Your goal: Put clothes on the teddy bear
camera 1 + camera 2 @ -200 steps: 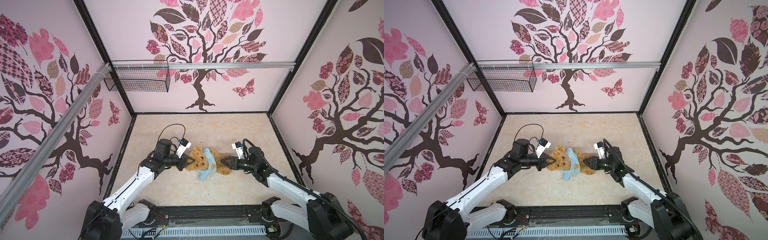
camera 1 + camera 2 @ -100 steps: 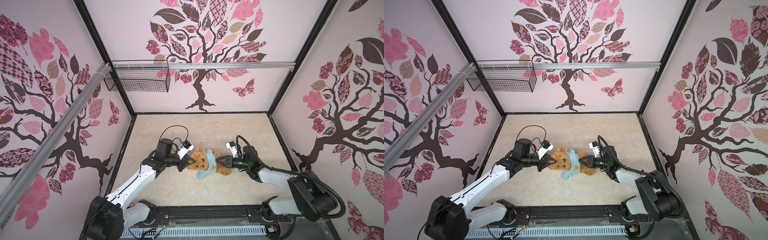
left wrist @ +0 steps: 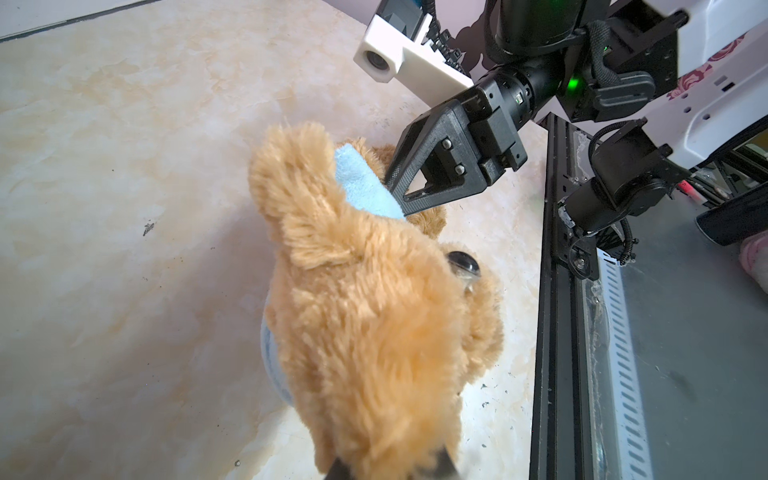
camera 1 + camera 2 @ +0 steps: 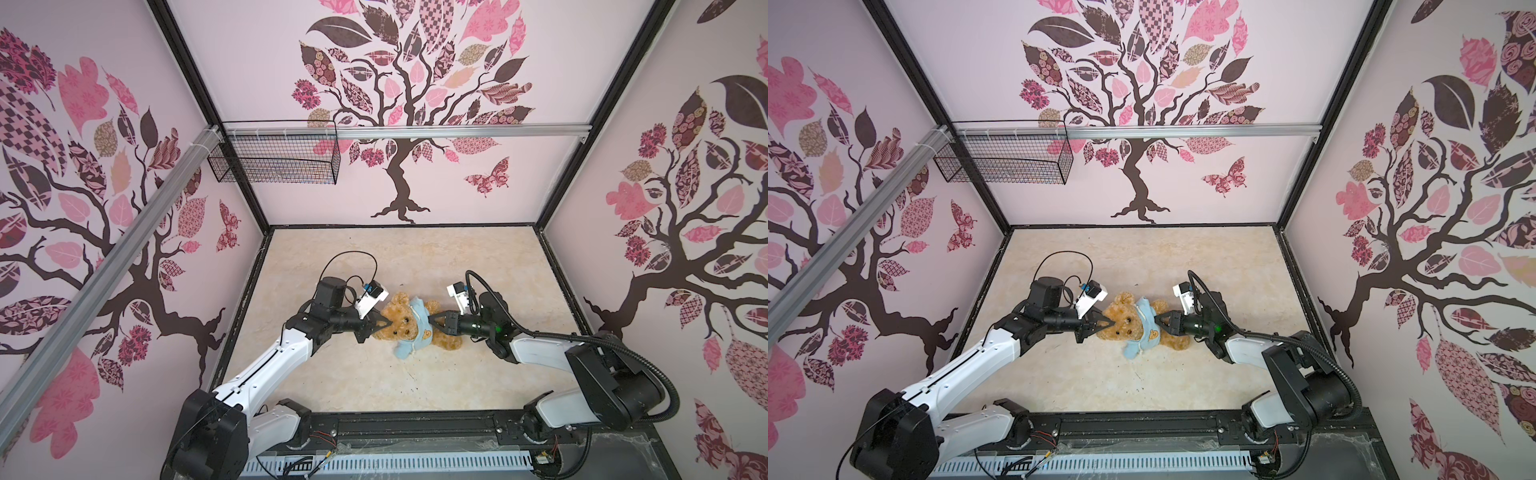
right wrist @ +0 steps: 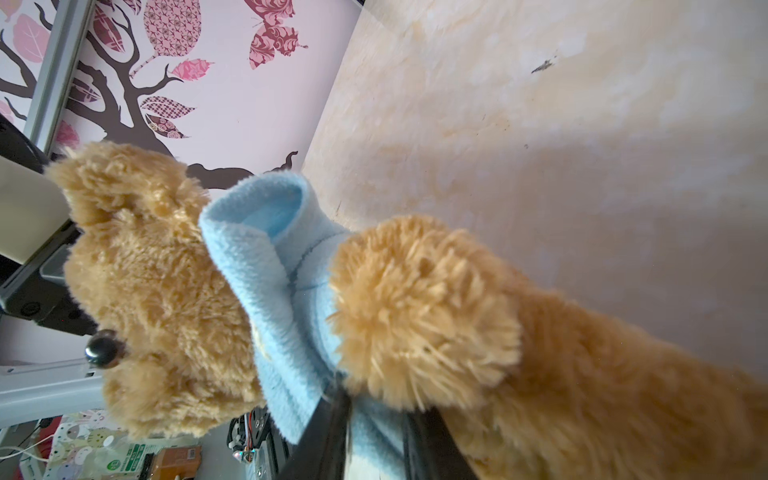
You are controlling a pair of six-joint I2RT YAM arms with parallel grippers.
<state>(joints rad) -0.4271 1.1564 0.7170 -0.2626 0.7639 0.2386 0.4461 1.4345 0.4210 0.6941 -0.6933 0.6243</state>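
Golden-brown and fluffy, the small plush teddy bear point(image 4: 405, 326) is held up above the smooth, cream, stone-look tabletop point(image 4: 374, 257). We see it over the middle of the tabletop, well back from the long black metal rail point(image 4: 415, 426) at the front. Its body runs side by side with the rail. Its round head points toward the left arm and its stubby legs toward the right arm. Its face looks up, with shiny dark eyes and a dark nose.

A soft light-blue fleece shirt point(image 4: 419, 330) covers its chest, and a floppy bit sticks out toward the rail. The black pointed left gripper point(image 4: 380, 325) is pressed together on the fur of the bear's head. The black right gripper point(image 4: 433, 322) pinches the shirt by the bear's tummy. In the right wrist view we see blue fleece between its fingers point(image 5: 330, 440).
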